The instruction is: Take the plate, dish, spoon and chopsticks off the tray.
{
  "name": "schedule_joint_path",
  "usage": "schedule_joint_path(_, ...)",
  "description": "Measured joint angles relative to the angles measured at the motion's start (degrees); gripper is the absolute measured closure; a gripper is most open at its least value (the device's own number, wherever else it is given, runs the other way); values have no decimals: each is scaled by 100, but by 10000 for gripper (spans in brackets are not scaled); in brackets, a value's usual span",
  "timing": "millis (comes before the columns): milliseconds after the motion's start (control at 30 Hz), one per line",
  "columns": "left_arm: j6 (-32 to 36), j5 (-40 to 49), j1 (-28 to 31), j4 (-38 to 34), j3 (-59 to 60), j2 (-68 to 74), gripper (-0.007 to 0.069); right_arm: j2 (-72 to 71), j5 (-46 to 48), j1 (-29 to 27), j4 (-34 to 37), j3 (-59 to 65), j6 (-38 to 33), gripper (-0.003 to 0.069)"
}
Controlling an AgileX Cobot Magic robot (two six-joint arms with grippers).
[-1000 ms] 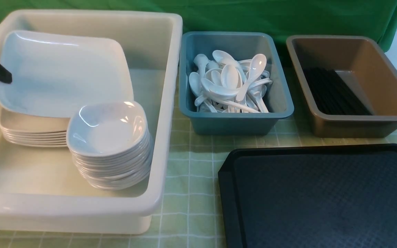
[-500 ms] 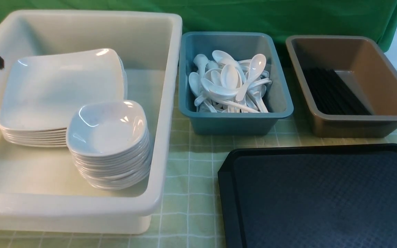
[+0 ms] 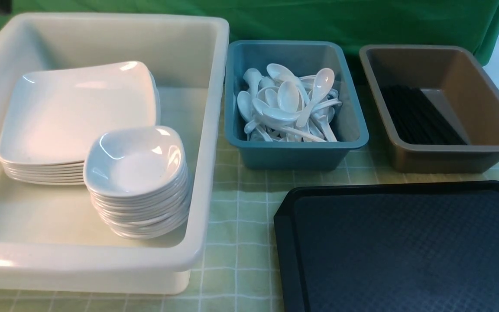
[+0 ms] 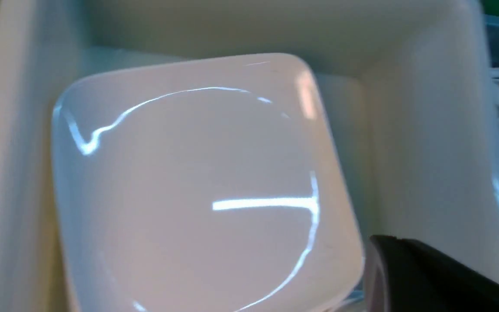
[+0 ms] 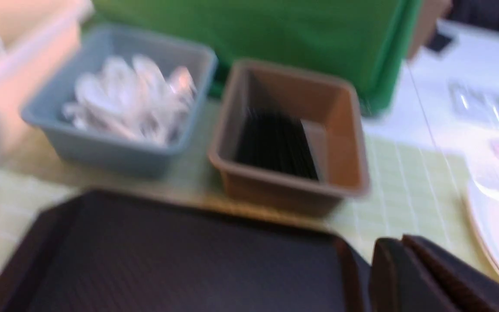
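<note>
A: Start nearest. What is on the black tray (image 3: 405, 251)?

B: Nothing that I can see. Its diamond-textured floor is bare in the front view and in the right wrist view. The right gripper (image 5: 409, 264) hangs over the tray's corner with its dark jaws pressed together, holding nothing.

A: And the plate?

B: The plate (image 3: 76, 115) lies on top of a stack of like plates inside the big white tub (image 3: 206, 130), on the robot's left. A stack of small deep dishes (image 3: 137, 182) stands just in front of it in the same tub. The left gripper (image 4: 409, 268) shows as a dark edge above the plate's corner, clear of it and empty; I read it as clenched.

A: Farther back?

B: The spoons (image 3: 290, 104) lie heaped in the blue tub (image 3: 297, 151), and the chopsticks (image 3: 418, 115) lie side by side in the brown tub (image 3: 448, 156). Behind them hangs a green cloth (image 3: 319, 17).

A: How would that plate handle, if it needed moving?

B: It looks stiff, glossy and slippery, probably light if it is plastic. I would pinch the raised rim at a corner, because the flat middle offers no hold. The spoons look light and likely to slide against each other, and the chopsticks are thin and prone to rolling.
</note>
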Motion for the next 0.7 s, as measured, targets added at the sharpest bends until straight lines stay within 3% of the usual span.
schedule_joint_path(233, 59, 25, -1070, 197, 1, -210, 638, -242, -3127, 0, 175, 2071, -10, 662)
schedule_joint_path(367, 96, 29, -1282, 229, 1, -210, 638, -201, -3614, 0, 180, 2303, -10, 662)
schedule_joint_path(700, -70, 29, -1310, 212, 1, -210, 638, -195, -3622, 0, 180, 2365, -10, 643)
